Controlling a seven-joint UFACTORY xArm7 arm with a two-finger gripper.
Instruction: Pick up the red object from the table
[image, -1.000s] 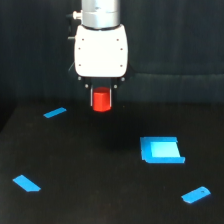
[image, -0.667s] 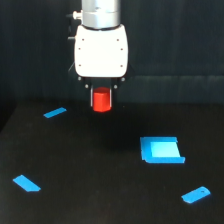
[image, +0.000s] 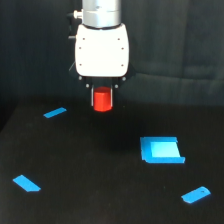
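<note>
The red object (image: 102, 99), a small red-orange block, hangs in the air under the white arm head, well above the black table (image: 100, 170). My gripper (image: 102, 98) is shut on it, with dark fingers showing on both sides of the block. The whole block shows below the white housing. Nothing else is held.
Flat blue pieces lie on the table: a thin strip (image: 54, 113) at the exterior view's left, a large square (image: 161, 150) at the right, a small piece (image: 26, 183) at the front left and another (image: 196, 194) at the front right.
The gripper with the red object has stayed almost still, perhaps rising very slightly. The blue pieces have not moved.
</note>
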